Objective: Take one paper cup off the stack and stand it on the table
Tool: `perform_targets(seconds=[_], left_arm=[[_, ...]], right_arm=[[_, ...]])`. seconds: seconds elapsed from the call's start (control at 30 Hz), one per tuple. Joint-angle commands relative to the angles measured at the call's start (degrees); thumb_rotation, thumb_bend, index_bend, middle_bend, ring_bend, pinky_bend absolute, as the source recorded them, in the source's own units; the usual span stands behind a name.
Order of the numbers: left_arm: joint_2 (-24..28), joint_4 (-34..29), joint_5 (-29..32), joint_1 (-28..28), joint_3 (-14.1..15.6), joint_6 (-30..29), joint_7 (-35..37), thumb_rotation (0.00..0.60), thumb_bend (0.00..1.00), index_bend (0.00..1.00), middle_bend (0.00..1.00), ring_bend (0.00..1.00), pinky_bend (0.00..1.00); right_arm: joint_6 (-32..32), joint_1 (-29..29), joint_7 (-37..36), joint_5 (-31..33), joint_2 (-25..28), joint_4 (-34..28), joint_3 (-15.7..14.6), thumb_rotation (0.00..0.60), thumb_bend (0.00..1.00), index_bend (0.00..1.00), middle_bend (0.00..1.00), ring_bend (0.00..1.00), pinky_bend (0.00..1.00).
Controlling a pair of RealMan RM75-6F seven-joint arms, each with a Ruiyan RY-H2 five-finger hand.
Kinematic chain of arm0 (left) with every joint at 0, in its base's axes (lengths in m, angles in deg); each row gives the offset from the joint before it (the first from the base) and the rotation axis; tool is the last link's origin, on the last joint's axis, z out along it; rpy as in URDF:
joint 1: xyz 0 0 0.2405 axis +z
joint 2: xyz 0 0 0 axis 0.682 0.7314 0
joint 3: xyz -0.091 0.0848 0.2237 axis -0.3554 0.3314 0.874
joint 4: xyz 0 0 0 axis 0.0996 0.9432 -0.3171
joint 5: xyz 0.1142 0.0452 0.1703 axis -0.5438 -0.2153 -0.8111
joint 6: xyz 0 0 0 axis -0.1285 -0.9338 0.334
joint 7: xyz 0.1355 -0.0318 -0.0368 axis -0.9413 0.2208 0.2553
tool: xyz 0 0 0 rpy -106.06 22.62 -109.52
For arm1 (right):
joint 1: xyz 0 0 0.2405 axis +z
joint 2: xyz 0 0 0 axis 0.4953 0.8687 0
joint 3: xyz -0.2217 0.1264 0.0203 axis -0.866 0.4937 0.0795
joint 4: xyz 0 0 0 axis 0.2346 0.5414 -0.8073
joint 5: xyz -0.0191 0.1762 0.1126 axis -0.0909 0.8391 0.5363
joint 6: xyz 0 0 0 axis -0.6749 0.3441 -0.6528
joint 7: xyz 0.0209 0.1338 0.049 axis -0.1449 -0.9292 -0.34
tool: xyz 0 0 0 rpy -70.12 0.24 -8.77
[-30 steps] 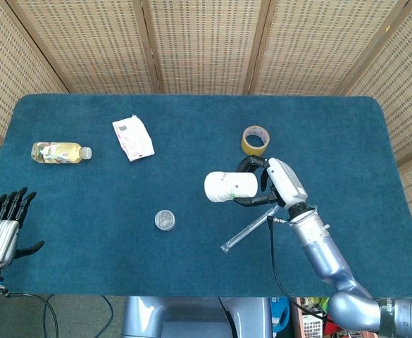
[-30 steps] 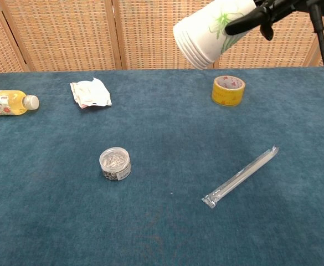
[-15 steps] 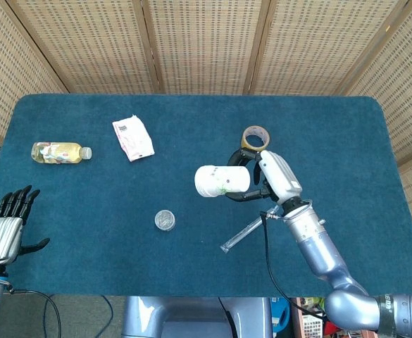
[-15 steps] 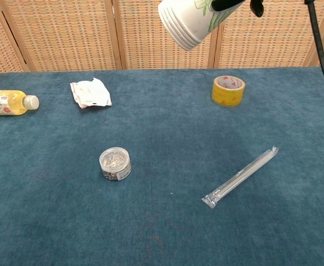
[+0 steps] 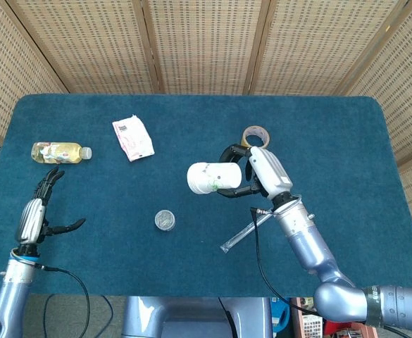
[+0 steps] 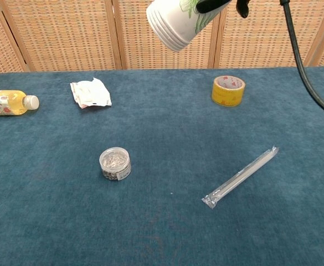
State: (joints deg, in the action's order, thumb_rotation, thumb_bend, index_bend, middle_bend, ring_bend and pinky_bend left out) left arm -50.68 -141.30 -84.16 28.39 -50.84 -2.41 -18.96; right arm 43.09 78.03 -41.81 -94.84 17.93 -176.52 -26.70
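A stack of white paper cups [image 5: 209, 178] with a green print lies sideways in the air above the table's middle, rims pointing left. My right hand [image 5: 256, 171] grips it around its base end. The chest view shows the stack of cups [image 6: 175, 22] at the top edge, with the dark fingers [image 6: 217, 4] of that hand partly cut off. My left hand [image 5: 38, 211] hovers over the table's front left corner, fingers spread, holding nothing. It does not show in the chest view.
On the blue cloth lie a drink bottle [image 5: 60, 152], a crumpled white packet [image 5: 132, 137], a yellow tape roll [image 5: 254, 138], a small round clear tin [image 5: 165, 220] and a wrapped straw [image 5: 246, 231]. A wicker screen stands behind the table.
My right hand has carried the cup stack up and to the left. My left hand has risen from the front left edge and moved inward over the table.
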Motion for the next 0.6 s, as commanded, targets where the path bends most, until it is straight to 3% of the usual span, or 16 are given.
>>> perform_targets(seconds=[0.03,0.27,0.6], left_arm=[[-5.6,-0.7,1.8,-4.9,-4.0,5.0,15.3,0.600,0.13,0.16,0.00,0.00,0.00],[-12.5,2.2,4.0,-9.6,-6.9,9.1,25.2,0.600,0.13,0.31,0.00,0.00,0.00],[-16.5,5.5,3.0,-14.7,-7.6,13.6,31.5,0.600,0.13,0.36,0.00,0.00,0.00]], right_arm=[[-0.2,0.4,0.2,0.5,-0.4,0.6,-0.4,0.600,0.25,0.75,0.60,0.46,0.71],[-0.7,1.0,-0.1,1.1,-0.9,1.9,-0.7,0.600,0.25,0.75,0.60,0.46,0.71],[-1.6,1.3,-0.4,1.7,-0.4,3.1,-0.9,0.600,0.25,0.75,0.60,0.46,0.71]])
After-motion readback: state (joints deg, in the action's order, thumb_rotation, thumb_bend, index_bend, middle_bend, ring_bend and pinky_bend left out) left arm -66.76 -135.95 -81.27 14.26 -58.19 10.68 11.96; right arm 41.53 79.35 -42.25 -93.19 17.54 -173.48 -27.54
